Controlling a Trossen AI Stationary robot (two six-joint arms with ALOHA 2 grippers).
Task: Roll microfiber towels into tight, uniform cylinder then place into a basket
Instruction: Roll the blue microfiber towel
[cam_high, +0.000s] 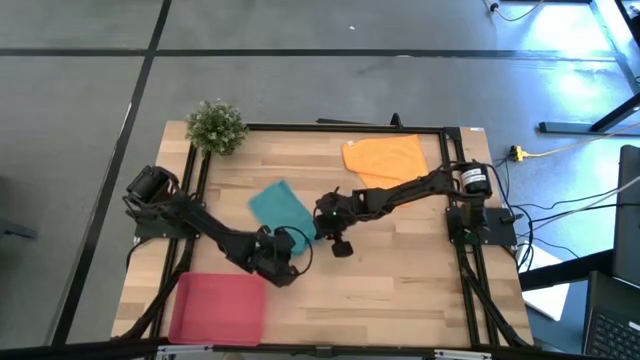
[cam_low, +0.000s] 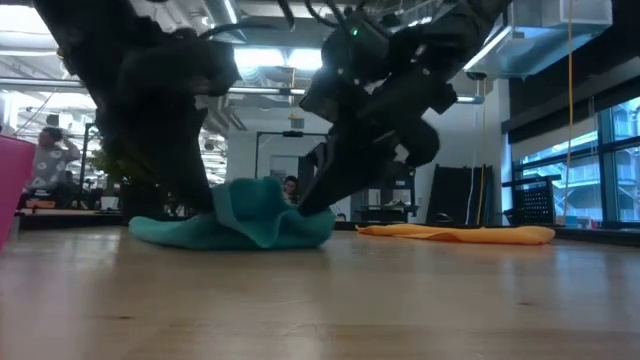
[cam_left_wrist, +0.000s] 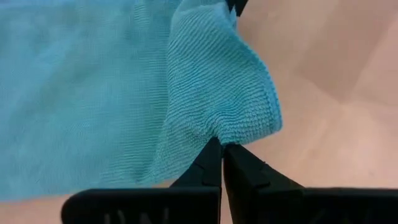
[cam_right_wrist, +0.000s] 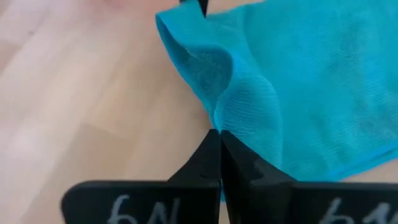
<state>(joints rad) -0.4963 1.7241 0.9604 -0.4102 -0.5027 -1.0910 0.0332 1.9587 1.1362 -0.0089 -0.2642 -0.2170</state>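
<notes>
From above, the teal towel (cam_high: 279, 208) lies mid-surface between the red-pink basket (cam_high: 218, 308) at the front left and the orange towel (cam_high: 385, 158) at the back right; both grippers meet at its near edge. At surface height it slumps in soft folds, so it looks light and limp and will need steady tension to roll tight. The left gripper (cam_left_wrist: 221, 151) has its fingers clenched on a bunched corner. The right gripper (cam_right_wrist: 219, 138) pinches the hem likewise; edges and corners look like the best holds.

Grey floor (cam_high: 300, 90), bright windows (cam_low: 585, 165)
</notes>
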